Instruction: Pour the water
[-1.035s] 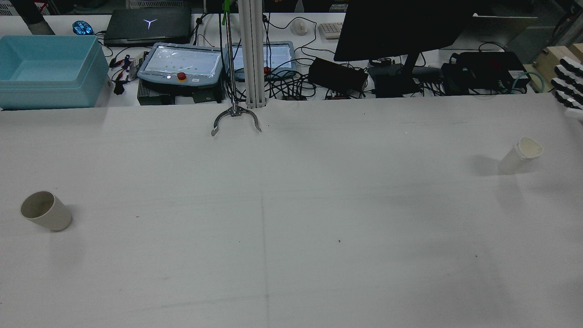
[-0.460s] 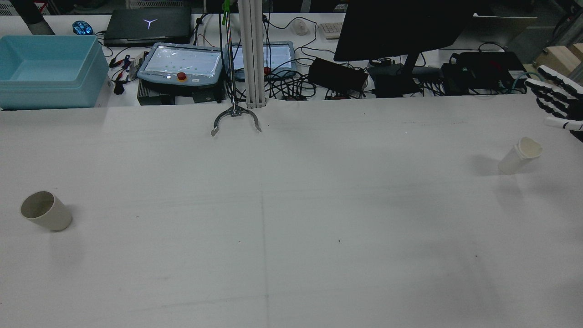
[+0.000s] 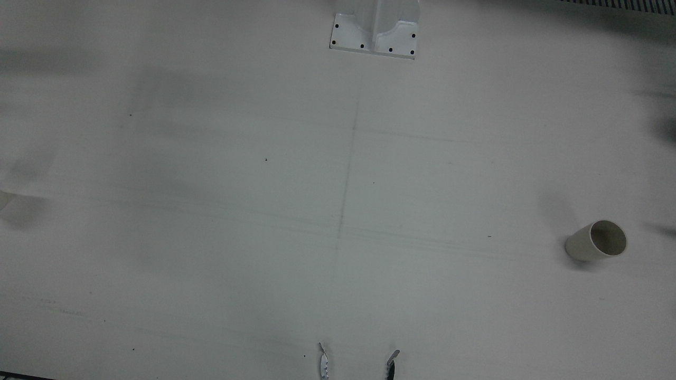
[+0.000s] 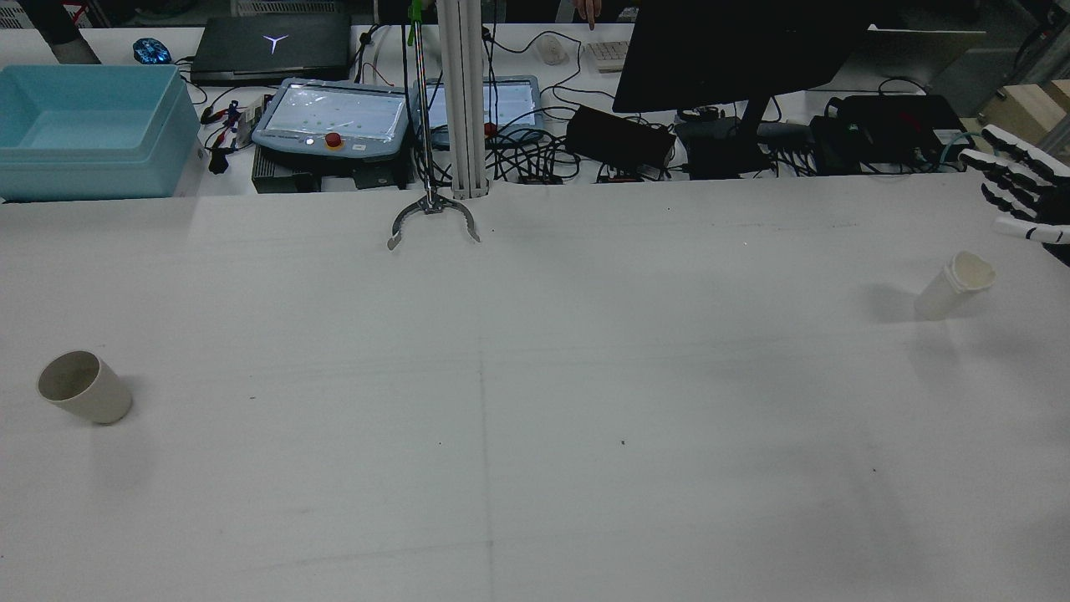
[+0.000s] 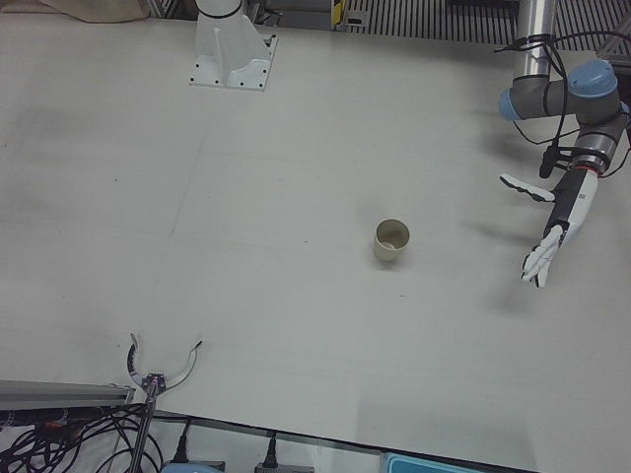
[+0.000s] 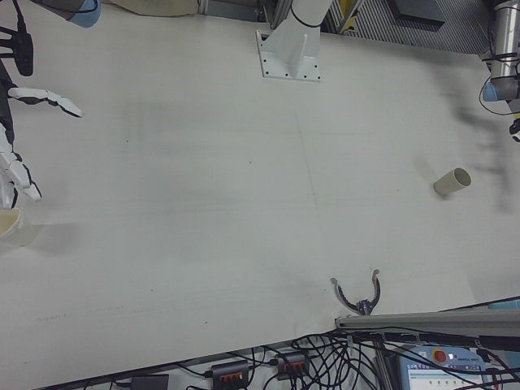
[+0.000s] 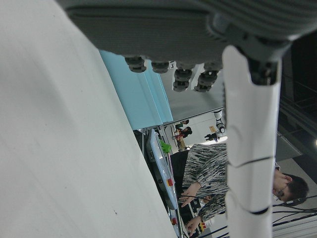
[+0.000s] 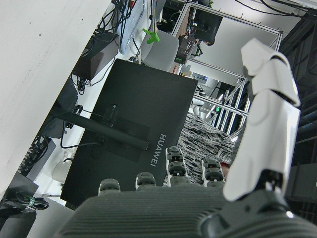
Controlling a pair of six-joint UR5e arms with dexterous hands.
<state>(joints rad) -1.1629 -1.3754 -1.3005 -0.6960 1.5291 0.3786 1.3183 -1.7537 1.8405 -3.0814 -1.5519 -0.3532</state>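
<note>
while both arms are hanging at the table [image 4: 535, 468] edges, the left hand [image 5: 552, 222] is hovering with fingers spread, gripping nothing, well apart from the beige cup [image 5: 390, 239] standing on the left half. the right hand [image 4: 1024, 192] is also holding nothing, fingers apart, near the white cup [image 4: 953, 284] standing at the far right. a metal claw tool [image 4: 433, 219] is mounted on a rod at the far edge.
</note>
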